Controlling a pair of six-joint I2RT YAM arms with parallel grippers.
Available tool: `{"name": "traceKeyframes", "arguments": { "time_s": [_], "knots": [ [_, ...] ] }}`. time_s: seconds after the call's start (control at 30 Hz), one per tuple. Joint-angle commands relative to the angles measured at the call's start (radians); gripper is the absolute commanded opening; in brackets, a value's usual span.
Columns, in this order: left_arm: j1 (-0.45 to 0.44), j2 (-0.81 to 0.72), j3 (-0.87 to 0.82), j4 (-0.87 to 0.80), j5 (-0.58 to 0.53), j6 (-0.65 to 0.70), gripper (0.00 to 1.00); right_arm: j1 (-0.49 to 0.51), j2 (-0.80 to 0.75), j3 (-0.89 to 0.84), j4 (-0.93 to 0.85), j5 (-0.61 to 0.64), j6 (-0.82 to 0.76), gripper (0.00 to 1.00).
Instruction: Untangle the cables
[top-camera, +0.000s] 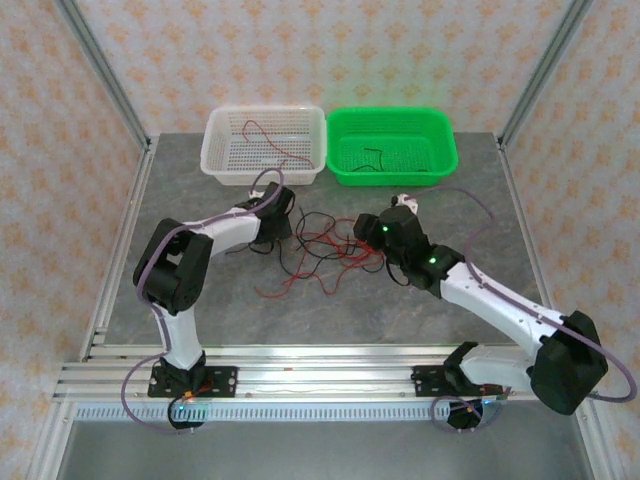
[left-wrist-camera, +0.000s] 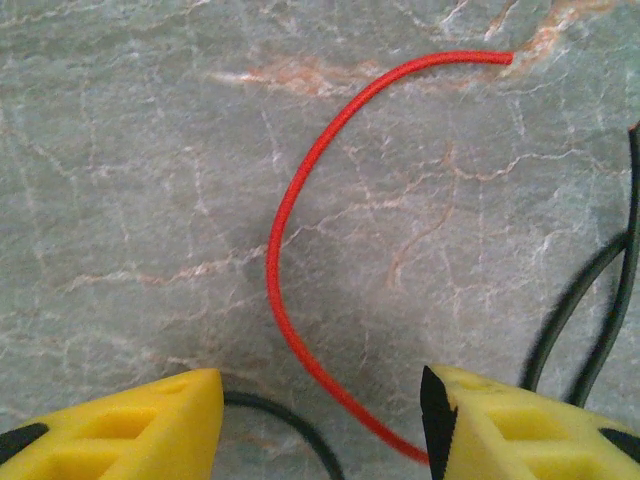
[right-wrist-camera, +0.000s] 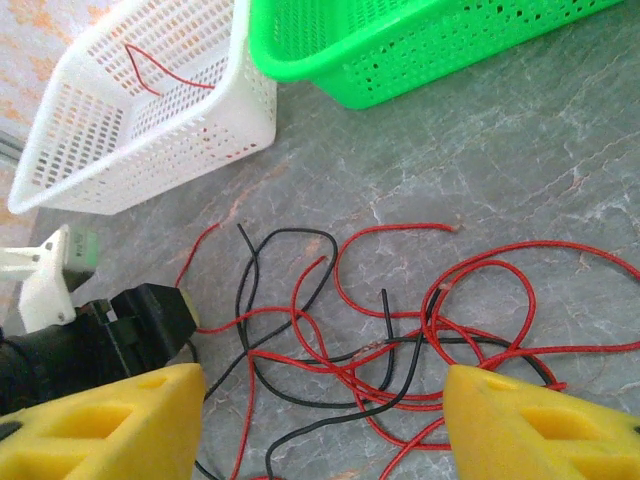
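Left gripper (left-wrist-camera: 320, 400) sits low over the table (left-wrist-camera: 130, 170) with jaws spread and empty. One red wire (left-wrist-camera: 275, 250) arcs ahead and runs back between the fingers, close to the right one, with black wires (left-wrist-camera: 590, 300) off to its right; likely lined up to pinch that single strand. Right gripper (right-wrist-camera: 325, 400) is also spread wide and holding nothing, the knotted cables (right-wrist-camera: 400, 340) just ahead and below; beyond stand a white basket (right-wrist-camera: 100, 150) holding a loose red strand (right-wrist-camera: 185, 82) and a green basket (right-wrist-camera: 450, 50), probably colour bins.
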Motion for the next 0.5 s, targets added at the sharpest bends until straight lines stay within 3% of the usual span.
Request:
{"name": "traceKeyframes", "arguments": {
  "time_s": [0.0,0.3,0.47],
  "knots": [
    [0.008,0.02,0.047,0.032,-0.037,0.011,0.54,-0.001,-0.024,-0.012,-0.016,0.047,-0.007,0.64],
    [0.009,0.112,0.071,0.029,-0.037,0.016,0.41,-0.001,-0.03,-0.023,-0.018,0.05,-0.005,0.64],
    [0.01,0.132,0.068,0.03,-0.037,0.016,0.27,-0.001,-0.04,-0.023,-0.02,0.056,-0.005,0.64]
  ]
}}
